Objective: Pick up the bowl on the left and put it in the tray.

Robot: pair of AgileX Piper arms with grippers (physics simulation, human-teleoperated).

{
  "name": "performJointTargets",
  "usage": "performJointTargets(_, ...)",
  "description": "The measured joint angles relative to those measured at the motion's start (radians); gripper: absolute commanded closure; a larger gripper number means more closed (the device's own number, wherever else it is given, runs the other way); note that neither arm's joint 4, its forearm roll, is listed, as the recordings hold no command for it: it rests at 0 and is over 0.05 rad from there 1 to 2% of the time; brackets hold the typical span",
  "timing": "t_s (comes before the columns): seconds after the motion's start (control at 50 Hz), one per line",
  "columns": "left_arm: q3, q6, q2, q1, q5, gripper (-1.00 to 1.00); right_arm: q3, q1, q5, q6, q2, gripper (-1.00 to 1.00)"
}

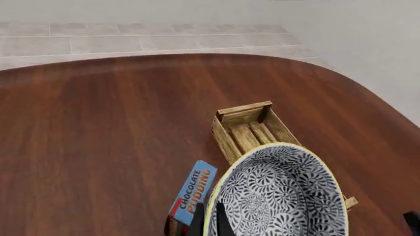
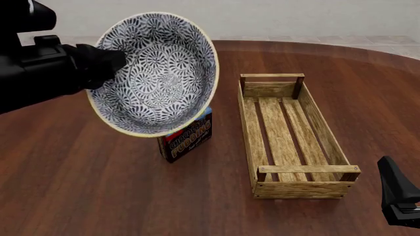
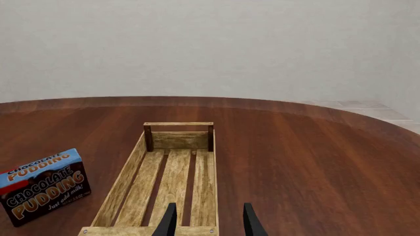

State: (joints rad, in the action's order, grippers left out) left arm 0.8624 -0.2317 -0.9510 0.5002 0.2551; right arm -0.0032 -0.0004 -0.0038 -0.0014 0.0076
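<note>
Starting on the left: your left gripper (image 2: 108,61) is clamped on the rim of the bowl (image 2: 157,73), one finger inside and the rest outside, and the bowl is up in the air, tipped so its mouth faces the front camera. It's hanging over the pudding box (image 2: 186,135), left of the tray (image 2: 292,132), not over it yet.

Biggest worry imo is that rim pinch. You're holding a smooth ceramic bowl by one edge with all the weight hanging off to the side, so a quick swing to the right could make it pivot or slip out of the fingers. If it drops from there it lands on the box or the table (image 2: 78,187), not in the tray.

Next thing: the box stands right under the bowl's lower edge. Come down before you've cleared it and you'll clip it and knock it over.

Then the tray itself. The bowl looks narrower than the tray, but not by a lot, and tilted like this it could catch a side plank or the handle bar at either end. Level it out and centre it over the slats before you lower.

Far right, your right gripper (image 3: 208,219) sits with its fingers apart just off the tray's near end, holding nothing. I'd leave it parked so it doesn't nudge the tray.
</note>
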Motion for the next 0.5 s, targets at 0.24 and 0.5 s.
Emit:
performJointTargets(0.24, 0.002, -0.025, -0.008, 0.06, -0.019, 1.0, 0.0, 0.0, 0.0, 0.0, 0.0, -1.0)
performJointTargets(0.5, 0.023, -0.047, -0.044, 0.119, -0.031, 1.0, 0.0, 0.0, 0.0, 0.0, 0.0, -1.0)
